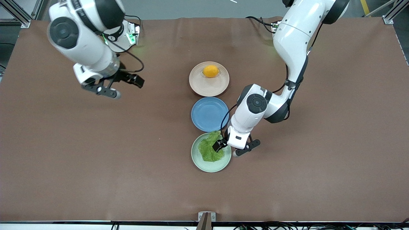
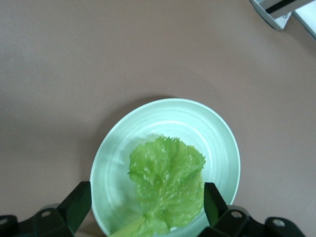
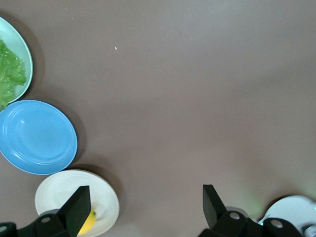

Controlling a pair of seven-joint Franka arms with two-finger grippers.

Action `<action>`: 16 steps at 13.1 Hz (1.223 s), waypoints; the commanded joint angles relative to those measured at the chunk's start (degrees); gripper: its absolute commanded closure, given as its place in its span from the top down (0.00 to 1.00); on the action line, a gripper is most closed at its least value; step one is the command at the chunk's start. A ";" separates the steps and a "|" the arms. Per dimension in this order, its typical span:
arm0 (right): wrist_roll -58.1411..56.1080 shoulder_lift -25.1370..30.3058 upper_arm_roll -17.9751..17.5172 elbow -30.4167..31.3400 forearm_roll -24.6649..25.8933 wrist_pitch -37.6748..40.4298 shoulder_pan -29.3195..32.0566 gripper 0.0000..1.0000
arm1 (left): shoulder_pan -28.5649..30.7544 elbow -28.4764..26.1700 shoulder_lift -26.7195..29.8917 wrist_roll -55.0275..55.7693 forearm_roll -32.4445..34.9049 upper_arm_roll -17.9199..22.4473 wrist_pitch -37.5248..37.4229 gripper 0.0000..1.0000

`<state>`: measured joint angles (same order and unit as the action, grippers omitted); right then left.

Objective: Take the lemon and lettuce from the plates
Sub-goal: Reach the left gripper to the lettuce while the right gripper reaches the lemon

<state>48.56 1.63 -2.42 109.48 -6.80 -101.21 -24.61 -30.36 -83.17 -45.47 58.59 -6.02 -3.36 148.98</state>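
Left gripper [image 1: 227, 147], fingers spread wide, hangs over the mint green plate [image 1: 204, 164] — its wrist hides that plate's rim toward the left arm's end. On this plate lies the lettuce [image 1: 209, 148], its stem end cut off in the left wrist view. Right gripper [image 1: 124, 85], also open, waits over bare table. Beige-pink plate [image 1: 204, 87] holds the lemon [image 1: 211, 71]; the blue plate [image 1: 207, 114] sits between the two.

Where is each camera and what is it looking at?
Front view: high across the table, facing both arms, lemon and lettuce.
Left wrist view: on the left arm, looking down at the lettuce on the green plate; left gripper open.
Right wrist view: on the right arm, over bare table; right gripper open.
All three views show the lettuce.
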 commanded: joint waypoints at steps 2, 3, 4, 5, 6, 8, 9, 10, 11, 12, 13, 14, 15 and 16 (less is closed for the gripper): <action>27.64 4.61 0.75 10.05 -0.76 -9.16 -12.97 1.00 | -1.54 1.61 -3.04 3.02 -0.22 0.45 5.09 0.98; 35.21 4.26 0.75 10.58 -0.41 -11.09 -16.22 1.00 | -1.54 1.61 -3.39 3.10 -0.30 0.45 6.05 0.97; 41.90 4.09 0.75 11.71 -0.24 -13.46 -19.48 1.00 | -1.45 1.69 -3.66 3.63 -0.31 0.37 6.93 0.94; 47.53 3.47 0.75 13.72 0.03 -16.88 -22.21 1.00 | -1.54 1.95 -4.18 4.33 -0.31 0.37 8.16 0.92; 53.68 2.86 0.75 16.09 0.03 -21.44 -24.58 1.00 | -1.63 2.04 -4.80 4.86 -0.31 0.28 8.78 0.90; 62.66 -1.34 0.75 16.91 0.12 -25.69 -28.63 1.00 | -1.98 1.87 -5.07 5.04 -0.31 0.28 8.79 0.87; 68.19 -4.15 0.84 16.74 0.20 -29.18 -30.39 1.00 | -1.98 1.78 -5.07 4.95 -0.31 0.28 8.79 0.87; 71.81 -6.87 0.84 16.73 0.21 -32.79 -32.15 1.00 | -1.98 1.78 -4.98 4.86 -0.31 0.19 8.70 0.87; 74.20 -9.77 0.84 16.56 0.29 -35.96 -33.56 1.00 | -2.07 1.52 -4.89 4.86 -0.31 0.10 8.61 0.87; 76.48 -12.76 0.84 16.04 0.29 -39.55 -34.53 0.99 | -2.07 1.34 -4.89 4.86 -0.31 0.10 8.35 0.87; 78.51 -15.92 0.84 14.46 0.29 -41.94 -35.06 0.99 | -2.50 1.25 -4.89 4.86 -0.39 0.10 8.26 0.87; 80.27 -19.09 0.93 11.75 0.29 -42.14 -35.59 0.99 | -2.68 1.25 -4.98 4.86 -0.39 0.02 8.26 0.87; 81.59 -22.16 0.93 8.85 0.29 -41.97 -35.77 0.99 | -2.77 1.08 -4.98 4.86 -0.48 0.02 8.26 0.87; 82.21 -23.85 1.02 7.26 0.38 -41.88 -36.03 0.99 | -2.86 0.47 -4.98 4.86 -0.48 0.10 8.17 0.87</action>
<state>127.99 -17.76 -2.34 122.17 -6.75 -143.91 -59.64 -32.66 -82.68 -50.03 62.73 -6.02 -3.54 157.21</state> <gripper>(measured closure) 0.004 0.123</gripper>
